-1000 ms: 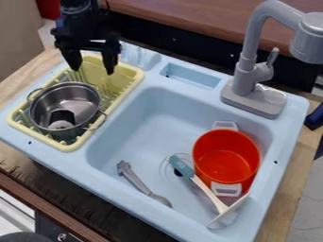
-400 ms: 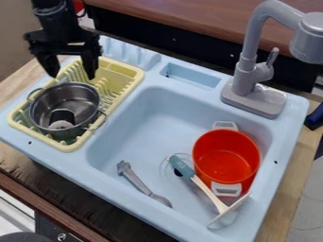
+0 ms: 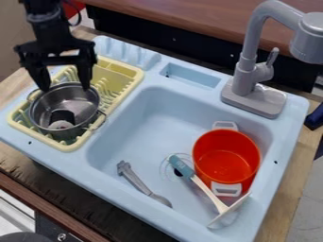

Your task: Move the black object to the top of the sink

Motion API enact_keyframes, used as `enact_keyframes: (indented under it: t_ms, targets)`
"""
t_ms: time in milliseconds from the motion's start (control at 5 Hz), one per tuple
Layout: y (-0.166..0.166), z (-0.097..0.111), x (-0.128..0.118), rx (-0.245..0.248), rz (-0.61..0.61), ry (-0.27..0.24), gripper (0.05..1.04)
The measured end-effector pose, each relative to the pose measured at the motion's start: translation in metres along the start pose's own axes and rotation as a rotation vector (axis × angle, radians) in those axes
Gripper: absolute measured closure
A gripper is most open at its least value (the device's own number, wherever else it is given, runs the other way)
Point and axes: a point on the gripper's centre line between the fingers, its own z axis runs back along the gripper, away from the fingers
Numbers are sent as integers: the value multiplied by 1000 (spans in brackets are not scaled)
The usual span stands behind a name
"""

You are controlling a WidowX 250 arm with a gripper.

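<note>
Compared with earlier, the gripper (image 3: 65, 89) is lowered and brought over the far rim of the metal pot (image 3: 77, 98); its fingers are spread wide, nothing is held. The black object (image 3: 62, 116) is still seen inside the pot.

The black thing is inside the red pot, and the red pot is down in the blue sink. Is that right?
Not quite: the black thing is inside the silver pot. The red pot is down in the blue sink, just as you said. The camera view shows this.
</note>
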Motion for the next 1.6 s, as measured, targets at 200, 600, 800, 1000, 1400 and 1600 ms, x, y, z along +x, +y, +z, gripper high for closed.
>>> enact_keyframes:
  t_ms: [200, 600, 800, 1000, 1400, 1600]
  targets:
    - [1, 2, -10, -14, 54, -11, 84]
    - [3, -7, -20, -2, 137, 2, 84]
    - [7, -7, -16, 25, 146, -25, 84]
    - [11, -5, -17, 23, 142, -7, 84]
    - [9, -17, -19, 62, 120, -18, 84]
    - [9, -21, -19, 68, 136, -12, 84]
